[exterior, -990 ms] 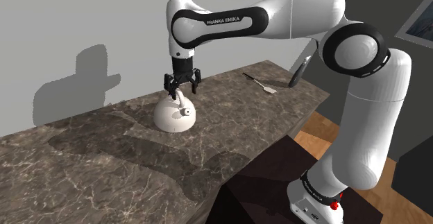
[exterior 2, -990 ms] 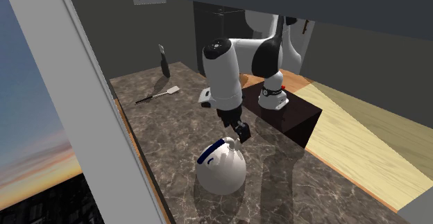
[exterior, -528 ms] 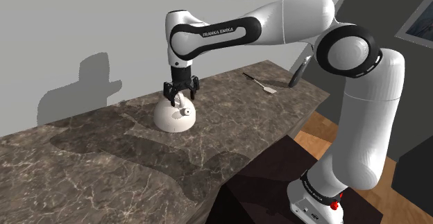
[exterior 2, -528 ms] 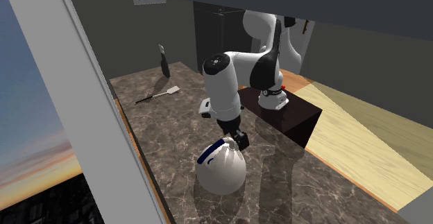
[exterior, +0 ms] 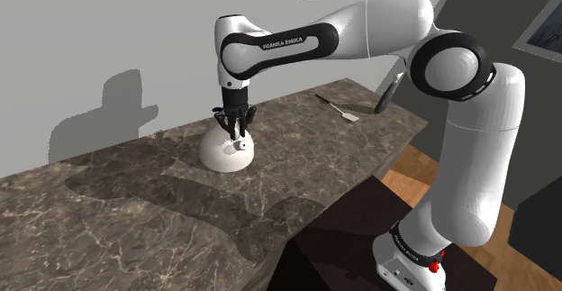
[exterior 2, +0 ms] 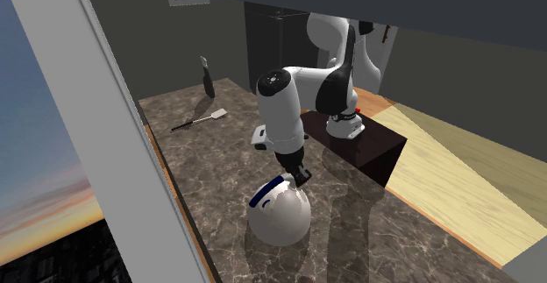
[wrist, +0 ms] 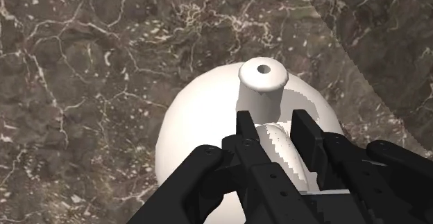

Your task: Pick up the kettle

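Note:
A white, round kettle (exterior: 225, 152) stands on the dark marble counter (exterior: 135, 199), close to the wall. My black gripper (exterior: 234, 129) comes straight down on its top. In the wrist view the two fingers (wrist: 246, 129) clasp the kettle's white arched handle (wrist: 279, 146) between them, just behind the short spout (wrist: 262, 77). The gripper (wrist: 276, 127) is shut on that handle. From the second exterior view the kettle (exterior 2: 280, 213) sits near the counter's front, with the gripper (exterior 2: 301, 178) pressed onto its upper side. The kettle rests on the counter.
A spatula (exterior: 340, 109) lies further along the counter, with a dark upright object (exterior 2: 207, 78) beyond it. The grey wall runs close behind the kettle. The dark stand (exterior: 351, 235) sits by the counter's edge, above a wooden floor (exterior 2: 456, 194).
The gripper came down over the kettle's top and its fingers, open before, closed on the handle. The kettle has not moved.

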`<state>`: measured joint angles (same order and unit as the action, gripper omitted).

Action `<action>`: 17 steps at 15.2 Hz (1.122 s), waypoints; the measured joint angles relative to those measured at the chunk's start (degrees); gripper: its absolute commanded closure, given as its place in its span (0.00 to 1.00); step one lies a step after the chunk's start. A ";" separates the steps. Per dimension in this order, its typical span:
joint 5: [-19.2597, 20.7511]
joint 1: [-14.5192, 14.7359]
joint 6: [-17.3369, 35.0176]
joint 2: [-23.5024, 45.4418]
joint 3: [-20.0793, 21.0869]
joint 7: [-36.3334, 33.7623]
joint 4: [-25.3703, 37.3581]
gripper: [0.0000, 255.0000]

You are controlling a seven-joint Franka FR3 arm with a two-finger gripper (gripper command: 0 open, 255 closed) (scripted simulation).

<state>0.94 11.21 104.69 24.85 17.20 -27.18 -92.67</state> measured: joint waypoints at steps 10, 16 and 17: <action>-0.36 -0.12 -3.96 -1.29 0.16 -0.01 2.64 1.00; -0.70 -0.14 -7.92 -2.53 0.35 -0.16 5.38 1.00; -0.72 -0.13 -8.73 -2.58 0.37 -0.17 6.15 1.00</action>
<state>0.22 11.08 95.96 22.28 17.57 -27.35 -86.52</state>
